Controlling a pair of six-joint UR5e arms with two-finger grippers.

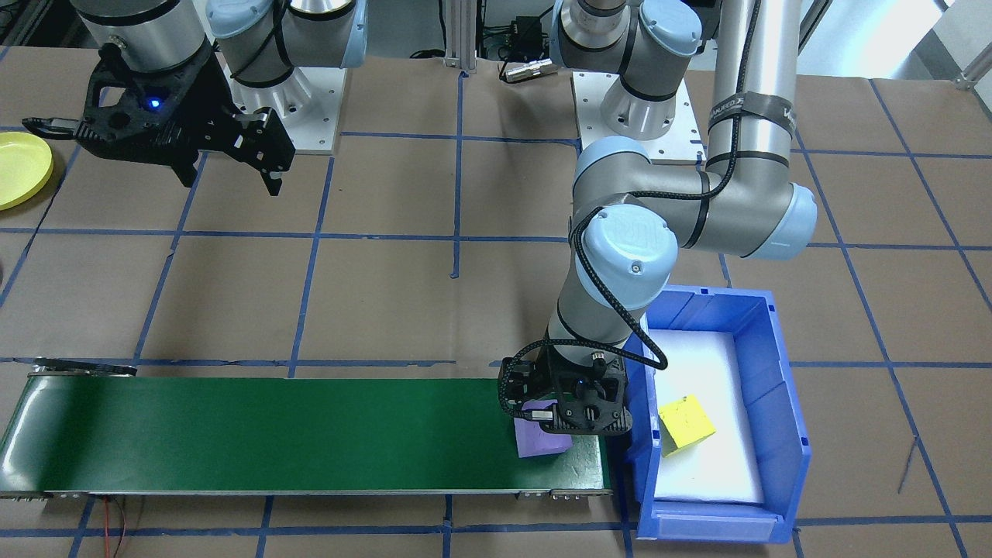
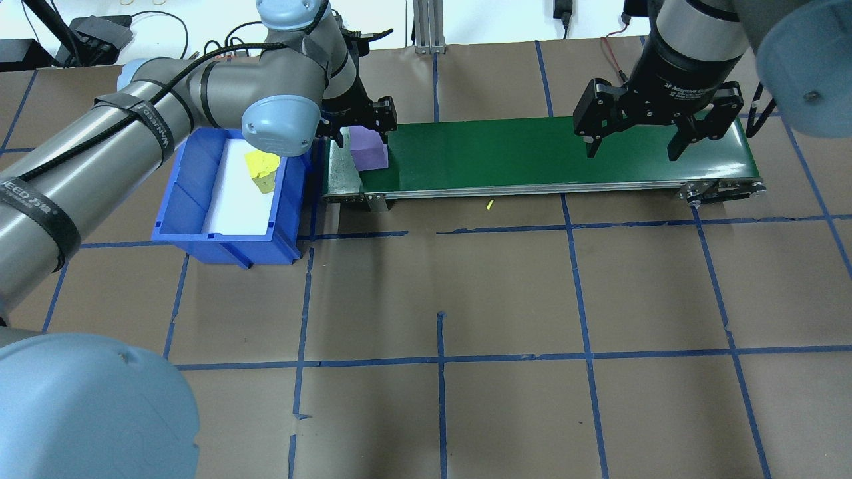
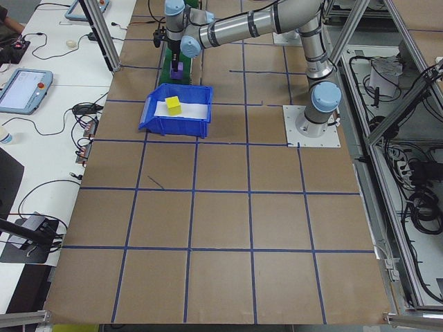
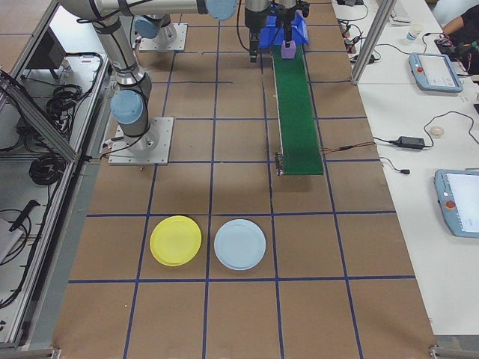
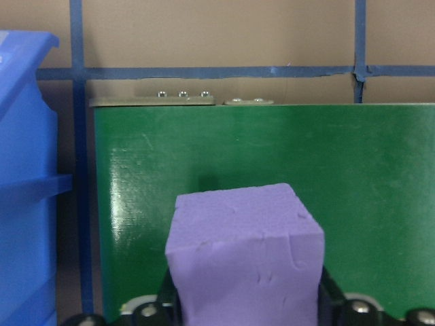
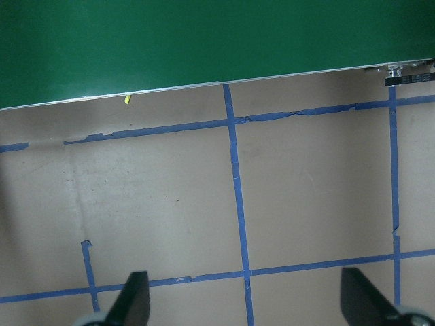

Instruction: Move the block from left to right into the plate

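Sitting inside blue bin [image 2: 200,199]: yellow block [image 2: 261,171]

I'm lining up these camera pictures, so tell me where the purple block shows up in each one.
Front-facing: purple block at lower centre, on the green belt's right end, under the left end effector.
Overhead: upper left, belt's left end.
Left side: top, tiny, beyond the blue bin.
Right side: top centre, belt's far end.
Left wrist: bottom centre, large.
Right wrist: not in it.
Shared landmark: the green belt.
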